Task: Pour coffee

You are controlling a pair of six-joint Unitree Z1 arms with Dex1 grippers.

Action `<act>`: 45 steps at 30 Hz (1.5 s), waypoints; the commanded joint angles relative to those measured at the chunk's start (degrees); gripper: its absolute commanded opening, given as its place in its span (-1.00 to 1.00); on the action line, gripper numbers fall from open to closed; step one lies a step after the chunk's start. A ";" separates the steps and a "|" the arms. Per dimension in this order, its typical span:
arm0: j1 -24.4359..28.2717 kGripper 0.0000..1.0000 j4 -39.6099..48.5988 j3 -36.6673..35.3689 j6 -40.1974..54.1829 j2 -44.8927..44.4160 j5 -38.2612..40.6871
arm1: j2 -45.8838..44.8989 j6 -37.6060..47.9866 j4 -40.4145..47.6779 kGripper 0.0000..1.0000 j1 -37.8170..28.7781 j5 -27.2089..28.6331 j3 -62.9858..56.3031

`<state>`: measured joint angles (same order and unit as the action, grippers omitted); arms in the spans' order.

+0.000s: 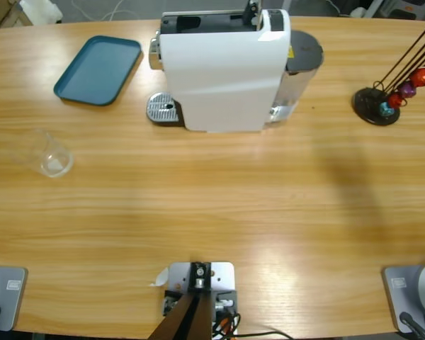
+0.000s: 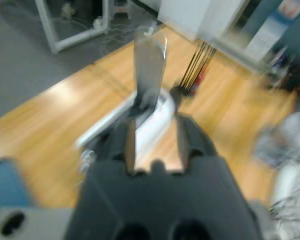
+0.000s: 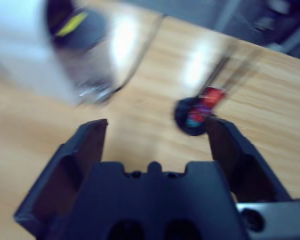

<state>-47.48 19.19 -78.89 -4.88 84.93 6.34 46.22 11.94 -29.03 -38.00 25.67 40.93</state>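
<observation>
No coffee shows in any view. The white coffee machine [image 1: 223, 71] stands at the back middle of the table, its metal drip tray [image 1: 163, 109] sticking out on its left. A clear glass cup [image 1: 51, 156] sits apart at the left and looks empty. Neither gripper shows in the high view. In the left wrist view my left gripper [image 2: 155, 142] is high above the table, open with nothing between its jaws, looking towards the machine [image 2: 157, 117]. My right gripper [image 3: 155, 130] is open wide and empty above bare wood, with the machine [image 3: 20, 45] ahead on the left.
A teal tray [image 1: 99, 69] lies at the back left, also in the left wrist view [image 2: 5, 182]. A black capsule holder [image 1: 377, 106] with coloured capsules and thin rods stands at the back right, ahead of the right gripper [image 3: 197, 112].
</observation>
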 commanded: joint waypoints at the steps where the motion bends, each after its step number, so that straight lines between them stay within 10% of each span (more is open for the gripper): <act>1: -5.78 0.96 8.84 24.57 8.62 -21.03 -11.28 | 15.50 2.03 21.31 0.40 18.77 -3.84 -12.45; 16: -5.69 0.96 12.01 33.01 5.48 -28.64 -12.76 | 32.69 -0.08 44.01 0.01 27.14 -9.85 -17.37; 28: -5.69 0.96 12.01 33.80 4.27 -28.50 -12.69 | 34.03 -2.43 46.96 -0.72 29.13 -11.31 -18.06; 45: -5.67 0.95 11.87 34.15 3.53 -28.32 -12.84 | 29.70 -3.95 43.81 -1.00 29.56 -10.82 -15.78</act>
<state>-52.81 30.35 -46.96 -0.74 57.27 -5.70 78.62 8.75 18.53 -9.14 14.63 24.40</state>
